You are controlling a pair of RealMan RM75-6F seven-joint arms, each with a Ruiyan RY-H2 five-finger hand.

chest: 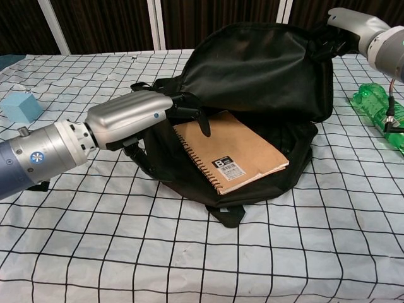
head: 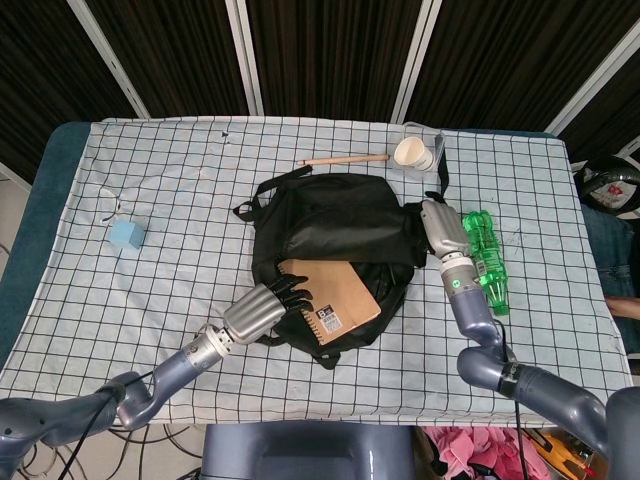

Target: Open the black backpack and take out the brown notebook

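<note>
From the head view, the black backpack [head: 335, 235] is lying open in the middle of the checked cloth [head: 150, 170]. The brown notebook [head: 330, 298] is sticking out of its mouth, toward 6 o'clock. The left hand [head: 262, 310] is sitting at 9 o'clock from the notebook, and its dark fingers [head: 296, 293] are reaching onto the notebook's spiral edge. I cannot tell if they are squeezing it. The right hand [head: 440, 226] is gripping the bag's top flap at 3 o'clock. A green bottle [head: 485, 260] is lying just beside that hand. In the chest view, the left hand [chest: 136, 117] is coming in from 9 o'clock. Its fingers [chest: 196, 113] are curling down over the top left corner of the brown notebook [chest: 233, 151]. The right hand [chest: 350, 22] is holding the flap of the black backpack [chest: 259, 69] up at 1 o'clock.
</note>
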